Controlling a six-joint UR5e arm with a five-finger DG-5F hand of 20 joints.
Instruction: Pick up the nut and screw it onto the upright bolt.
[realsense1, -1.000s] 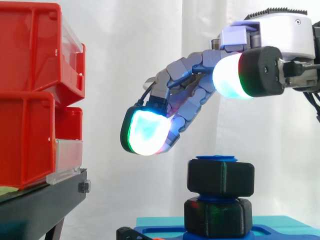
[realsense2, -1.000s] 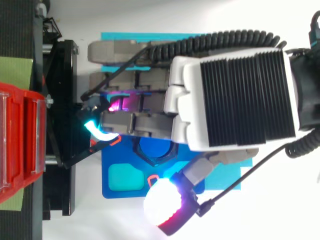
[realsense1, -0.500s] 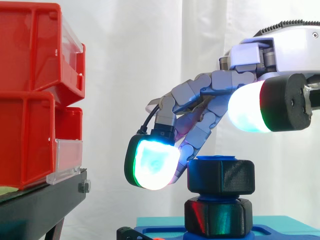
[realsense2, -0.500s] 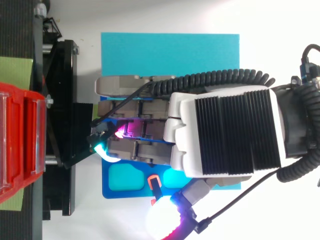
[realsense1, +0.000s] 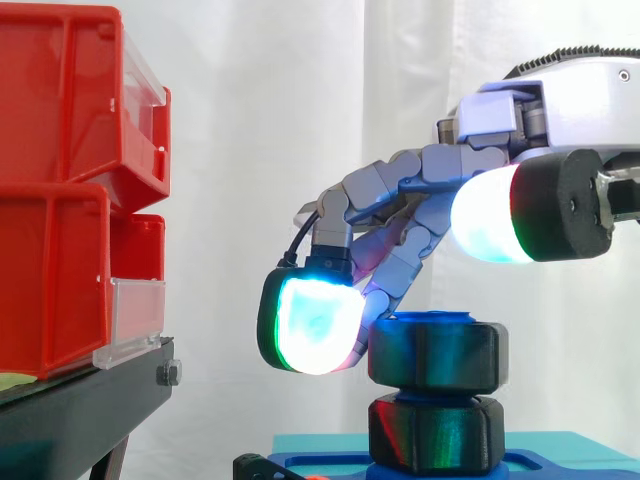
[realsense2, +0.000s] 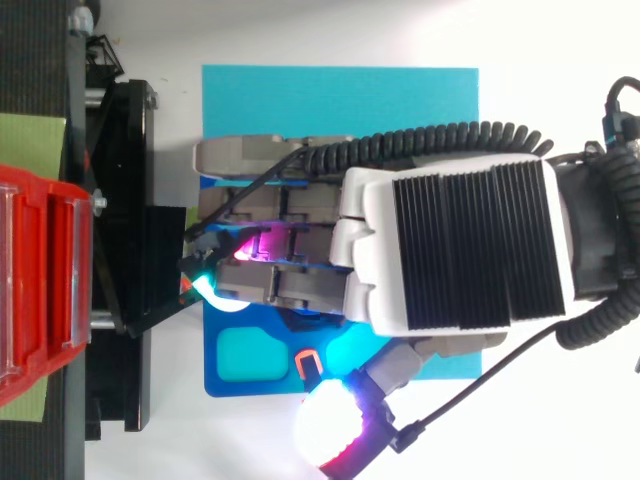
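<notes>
Here, my hand (realsense1: 400, 182) hovers over the nut (realsense1: 437, 352) atop the bolt (realsense1: 432, 317).
Fingers half bent, thumb wide apart: I grip nothing. One fingertip pad (realsense1: 312, 325) glows just beside the nut's left edge, above the blue base (realsense1: 320, 466).

We see the hand (realsense1: 420, 215) at 2 o'clock, fingers loosely bent, glowing fingertip (realsense1: 312, 325) just beside the nut (realsense1: 437, 352) at its 9 o'clock, nut on the bolt (realsense1: 435, 318), red bins (realsense1: 70, 180) at 9 o'clock.

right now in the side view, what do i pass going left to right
red bins → glowing fingertip → upper black nut → body of the hand
</notes>
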